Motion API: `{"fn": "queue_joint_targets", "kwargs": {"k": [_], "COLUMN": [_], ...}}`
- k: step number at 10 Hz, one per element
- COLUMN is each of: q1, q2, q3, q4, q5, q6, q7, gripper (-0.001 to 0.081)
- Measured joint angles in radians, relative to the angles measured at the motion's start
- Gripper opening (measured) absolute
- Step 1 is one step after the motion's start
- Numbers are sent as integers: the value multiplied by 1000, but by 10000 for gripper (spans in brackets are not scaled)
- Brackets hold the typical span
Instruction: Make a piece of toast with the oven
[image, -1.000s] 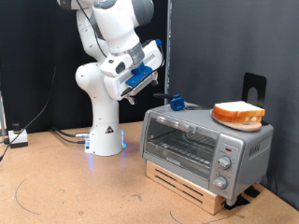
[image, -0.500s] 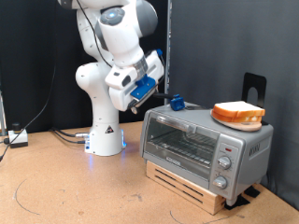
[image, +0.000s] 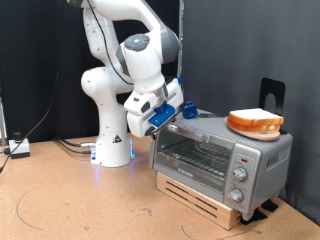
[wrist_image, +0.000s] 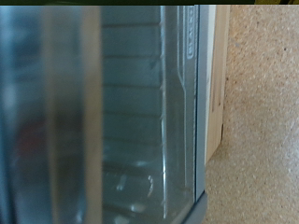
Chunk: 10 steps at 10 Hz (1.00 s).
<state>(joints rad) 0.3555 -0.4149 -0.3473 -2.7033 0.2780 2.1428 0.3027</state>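
The silver oven (image: 222, 152) stands on a wooden base at the exterior view's right, door closed, with its knobs on the right-hand panel. My gripper (image: 159, 121) hangs close to the upper left corner of the oven's front, by the top of the door. The wrist view is filled by the glass door (wrist_image: 121, 112), very near, with the wire rack dimly behind it; no fingers show there. The thin piece of toast is out of view. A stack of bread slices on a round plate lies on top of the oven.
The arm's white base (image: 112, 142) stands to the exterior view's left of the oven. A small blue object (image: 189, 109) sits on the oven's top near my gripper. A black stand (image: 272, 94) rises behind the oven. Brown table (image: 70, 200) lies in front.
My gripper has moved down and towards the exterior view's right, from above and left of the oven to its upper front corner.
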Motion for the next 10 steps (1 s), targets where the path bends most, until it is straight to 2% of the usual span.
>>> {"fn": "queue_joint_targets", "kwargs": {"k": [2, 5, 7, 10], "q1": [-1, -39, -68, -78], "q2": [14, 46, 96, 202], "q3": [3, -12, -26, -42], "q4": [2, 25, 54, 92], "q5": [12, -8, -20, -23], "q6": [23, 43, 66, 119], "q7": [0, 21, 22, 19], "gripper": [807, 807, 807, 807]}}
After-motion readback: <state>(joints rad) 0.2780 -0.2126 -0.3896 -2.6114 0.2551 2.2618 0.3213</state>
